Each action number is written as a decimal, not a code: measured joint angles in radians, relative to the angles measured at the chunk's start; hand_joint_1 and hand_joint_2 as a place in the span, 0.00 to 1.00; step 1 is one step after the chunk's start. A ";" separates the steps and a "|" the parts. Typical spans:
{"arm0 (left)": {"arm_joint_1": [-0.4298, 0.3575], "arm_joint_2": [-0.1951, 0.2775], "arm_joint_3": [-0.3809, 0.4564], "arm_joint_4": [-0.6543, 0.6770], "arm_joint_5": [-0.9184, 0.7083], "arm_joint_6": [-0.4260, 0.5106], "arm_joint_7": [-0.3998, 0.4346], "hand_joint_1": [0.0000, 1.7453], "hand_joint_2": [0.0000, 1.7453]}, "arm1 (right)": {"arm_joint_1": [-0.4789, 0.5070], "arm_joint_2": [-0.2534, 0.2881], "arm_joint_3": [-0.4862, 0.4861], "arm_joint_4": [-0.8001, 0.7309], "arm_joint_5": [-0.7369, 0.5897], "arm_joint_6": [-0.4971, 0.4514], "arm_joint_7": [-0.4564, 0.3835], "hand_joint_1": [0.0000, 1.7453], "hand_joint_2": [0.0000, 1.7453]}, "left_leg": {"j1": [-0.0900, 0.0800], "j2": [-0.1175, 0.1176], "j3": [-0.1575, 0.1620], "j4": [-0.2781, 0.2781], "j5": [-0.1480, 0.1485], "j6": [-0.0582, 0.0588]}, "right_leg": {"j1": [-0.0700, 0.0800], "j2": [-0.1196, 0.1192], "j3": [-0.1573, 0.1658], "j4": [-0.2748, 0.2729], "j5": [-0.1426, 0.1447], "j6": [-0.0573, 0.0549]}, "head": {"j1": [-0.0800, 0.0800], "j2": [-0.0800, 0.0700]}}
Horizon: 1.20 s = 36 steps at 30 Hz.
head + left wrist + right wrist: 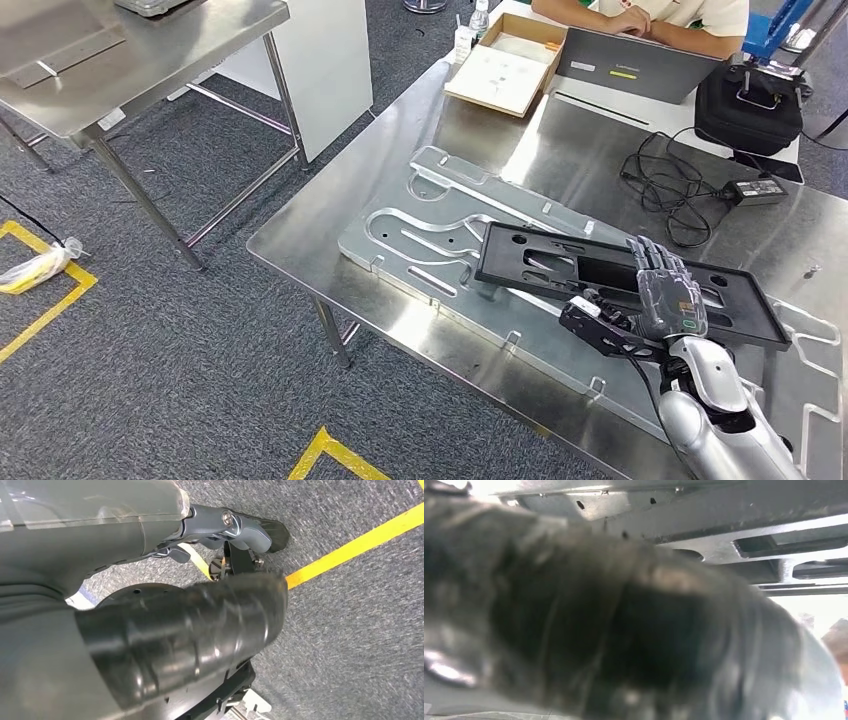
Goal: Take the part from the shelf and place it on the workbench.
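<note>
The black plastic part [560, 262], a long flat frame with slots, lies on the cut-out metal plate [420, 235] on the steel workbench [300, 232]. My right hand [668, 292] is over the part's near edge, its fingers stretched out straight and flat above it, gripping nothing. Close up in the right wrist view, the blurred thumb [624, 630] stands in front of the part [734, 525]. My left hand [150, 570] hangs over the grey carpet and holds nothing.
On the workbench's far side are an open cardboard box [508, 62], a grey laptop [640, 66], a black bag [748, 108] and a coiled cable with its power brick [690, 185]. A person [660, 20] sits behind the laptop. A second steel table [120, 60] stands to the left. Yellow tape [50, 300] marks the floor.
</note>
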<state>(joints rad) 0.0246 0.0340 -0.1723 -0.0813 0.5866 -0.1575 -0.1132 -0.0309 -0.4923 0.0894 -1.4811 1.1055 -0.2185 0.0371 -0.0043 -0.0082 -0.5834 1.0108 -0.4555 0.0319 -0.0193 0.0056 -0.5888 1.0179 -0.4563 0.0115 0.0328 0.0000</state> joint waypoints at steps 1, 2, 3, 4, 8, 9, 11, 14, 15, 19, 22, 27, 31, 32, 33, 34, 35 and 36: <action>0.000 0.000 -0.001 0.000 0.002 0.000 0.000 0.00 0.00 | 0.000 0.001 0.001 -0.001 0.004 -0.003 -0.003 0.00 0.00 | 0.000 0.000 0.000 0.000 0.000 0.000 | 0.000 0.000 0.000 0.000 0.000 0.000 | 0.000 0.000; 0.000 0.000 -0.002 0.000 0.005 0.000 0.000 0.00 0.00 | 0.000 0.004 0.003 -0.003 0.007 -0.008 -0.007 0.00 0.00 | 0.000 0.000 0.000 0.000 0.000 0.000 | 0.000 0.000 0.000 0.000 0.000 0.001 | 0.000 0.000; 0.000 0.000 -0.003 0.000 0.008 0.000 0.000 0.00 0.00 | 0.000 0.006 0.007 -0.008 0.008 -0.016 -0.012 0.00 0.00 | 0.000 0.000 0.000 0.000 0.000 0.000 | 0.000 0.000 0.000 0.000 0.000 0.001 | 0.000 0.000; 0.000 0.000 -0.005 0.000 0.011 0.001 0.000 0.00 0.00 | 0.000 0.010 0.013 -0.018 0.006 -0.023 -0.018 0.00 0.00 | 0.000 0.000 0.000 0.000 0.000 0.000 | 0.000 0.000 0.000 0.000 0.000 0.001 | 0.000 0.000; -0.002 0.000 -0.015 0.000 0.030 0.011 0.000 0.00 0.00 | -0.024 0.037 0.080 -0.109 -0.031 -0.019 -0.033 0.00 0.00 | 0.000 0.001 -0.001 0.000 0.000 0.000 | 0.000 0.002 -0.002 0.003 0.000 0.001 | 0.000 0.000; -0.003 0.000 -0.019 0.000 0.035 0.013 -0.001 0.00 0.00 | -0.038 0.045 0.105 -0.138 -0.035 -0.017 -0.036 0.00 0.00 | 0.000 0.001 0.000 0.000 0.000 0.000 | 0.000 0.002 -0.003 0.003 0.000 0.001 | 0.000 0.000; -0.005 -0.001 -0.028 0.000 0.041 0.016 -0.002 0.00 0.00 | -0.072 0.066 0.162 -0.202 -0.034 -0.020 -0.048 0.00 0.00 | 0.000 0.001 0.000 0.000 0.001 0.000 | 0.000 0.002 -0.003 0.004 0.000 0.001 | 0.000 0.000; -0.007 -0.001 -0.047 0.000 0.042 0.018 -0.002 0.00 0.00 | -0.139 0.104 0.280 -0.293 -0.027 -0.025 -0.080 0.00 0.00 | 0.000 0.002 0.000 0.000 0.002 0.000 | 0.001 0.002 -0.004 0.006 0.000 0.001 | 0.000 0.000; -0.008 -0.002 -0.054 0.000 0.040 0.018 0.000 0.00 0.00 | -0.162 0.117 0.325 -0.316 -0.025 -0.025 -0.088 0.00 0.25 | 0.001 0.002 0.000 0.000 0.002 0.000 | 0.001 0.002 -0.004 0.006 0.000 0.001 | 0.000 0.000; -0.012 -0.002 -0.081 -0.004 0.028 0.019 0.009 0.00 0.00 | -0.243 0.167 0.504 -0.376 -0.016 -0.032 -0.097 0.00 1.00 | -0.001 0.000 -0.003 0.003 0.002 0.005 | -0.002 -0.001 -0.001 0.000 0.003 0.006 | 0.000 0.000; -0.012 -0.002 -0.099 -0.007 0.021 0.020 0.013 0.00 0.00 | -0.294 0.202 0.602 -0.405 -0.011 -0.061 -0.091 0.00 1.00 | 0.007 -0.003 0.012 -0.028 0.018 0.016 | 0.001 -0.004 0.006 -0.004 -0.004 0.016 | 0.000 0.000; -0.012 -0.002 -0.123 -0.012 0.020 0.019 0.009 0.00 0.00 | -0.340 0.238 0.734 -0.427 0.009 -0.083 -0.053 0.00 1.00 | 0.011 -0.021 0.016 -0.044 0.032 0.021 | 0.002 -0.005 -0.097 0.250 -0.139 0.014 | 0.001 0.000; -0.014 0.001 -0.132 -0.015 0.021 0.010 0.001 0.00 0.00 | -0.404 0.294 0.813 -0.416 0.043 -0.031 -0.008 0.00 1.00 | 0.011 -0.053 0.004 -0.019 0.024 0.009 | -0.001 0.029 -0.005 0.084 -0.050 0.004 | 0.000 0.000; -0.016 0.002 -0.136 -0.017 0.021 0.009 0.002 0.00 0.00 | -0.421 0.315 0.833 -0.409 0.050 -0.017 0.002 0.00 1.00 | 0.010 -0.060 -0.001 -0.012 0.023 0.002 | -0.001 0.043 0.018 0.039 -0.036 0.000 | 0.000 0.000; -0.018 0.002 -0.139 -0.018 0.020 0.009 0.001 0.00 0.00 | -0.433 0.332 0.850 -0.400 0.054 -0.009 0.009 0.00 1.00 | 0.010 -0.068 -0.005 -0.008 0.022 -0.005 | 0.001 0.052 0.030 0.015 -0.033 -0.005 | 0.000 0.000; -0.019 0.003 -0.143 -0.019 0.019 0.011 -0.002 0.00 0.00 | -0.444 0.344 0.863 -0.391 0.056 -0.008 0.011 0.00 1.00 | 0.011 -0.076 -0.009 -0.007 0.024 -0.012 | 0.005 0.051 0.030 0.013 -0.036 -0.009 | 0.000 0.000; -0.018 0.003 -0.146 -0.019 0.018 0.014 -0.010 0.00 0.00 | -0.453 0.351 0.872 -0.379 0.053 -0.013 0.008 0.00 1.00 | 0.013 -0.084 -0.012 -0.008 0.026 -0.019 | 0.006 0.040 0.029 0.011 -0.032 -0.017 | 0.000 0.000; -0.014 0.003 -0.149 -0.019 0.016 0.014 -0.021 0.00 0.00 | -0.463 0.354 0.877 -0.366 0.046 -0.019 0.003 0.00 1.00 | 0.015 -0.083 -0.015 -0.005 0.026 -0.025 | 0.006 0.030 0.030 0.007 -0.029 -0.024 | 0.000 0.000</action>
<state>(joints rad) 0.0103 0.0368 -0.3217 -0.1007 0.6025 -0.1432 -0.1340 -0.4941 -0.1378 0.9663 -1.8467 1.1517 -0.2379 0.0397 0.0108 -0.0912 -0.5982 1.0055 -0.4291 0.0069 -0.0133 0.0358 -0.5586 1.0246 -0.4848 -0.0127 0.0333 0.0000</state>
